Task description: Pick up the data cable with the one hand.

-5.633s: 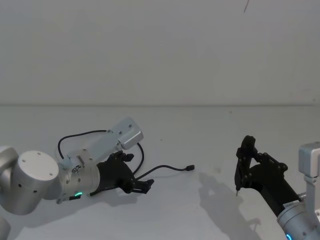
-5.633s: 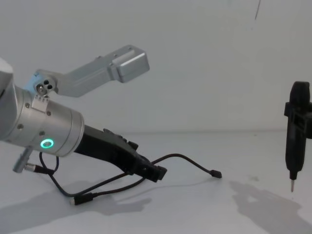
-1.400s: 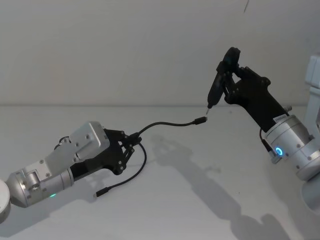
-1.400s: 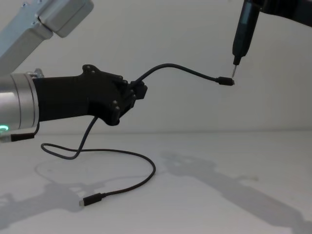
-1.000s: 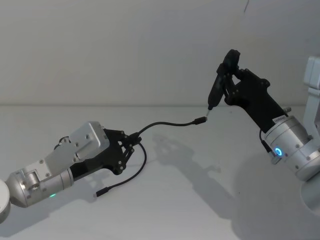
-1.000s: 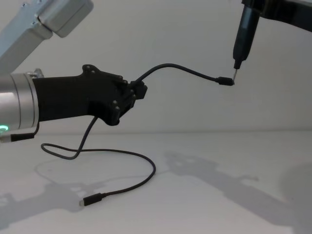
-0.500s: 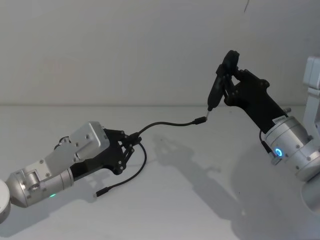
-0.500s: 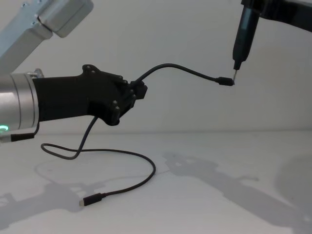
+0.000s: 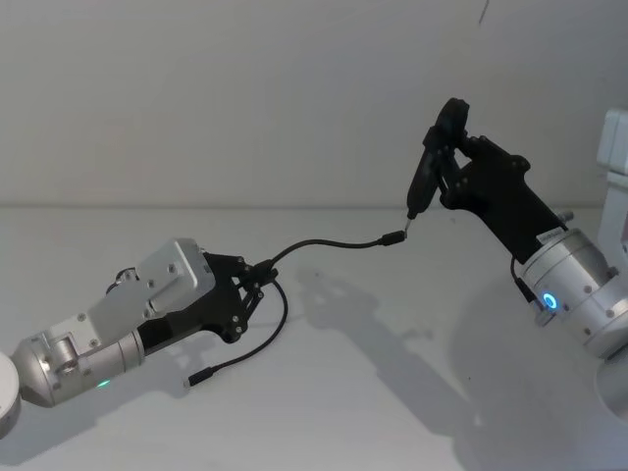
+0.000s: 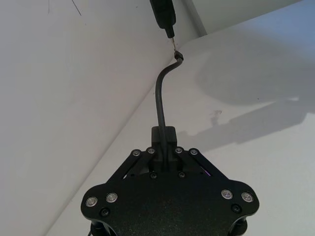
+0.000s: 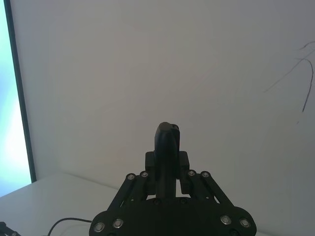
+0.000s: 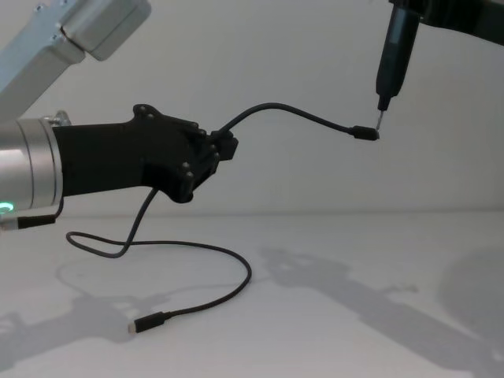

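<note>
My left gripper [image 9: 257, 280] is shut on the black data cable [image 9: 334, 242] and holds it above the white table. One end arches up and right to a small plug [image 12: 364, 133] in the air. The rest droops in a loop to the table and ends in a silver-tipped plug [image 12: 146, 323]. The left wrist view shows the cable [image 10: 160, 98] rising from between the closed fingers of the left gripper [image 10: 164, 142]. My right gripper [image 9: 444, 165] is shut on a slim black pen tool [image 12: 391, 55], whose pin tip meets the raised plug.
The white table [image 9: 392, 392] stretches to a plain white wall. A white box-like part [image 9: 616, 137] stands at the right edge. Arm shadows lie on the table to the right of the cable.
Since 5.6 s ago the left gripper has lifted the cable off the table and the right arm has raised the pen tool to the plug. Over the last second nothing has visibly moved.
</note>
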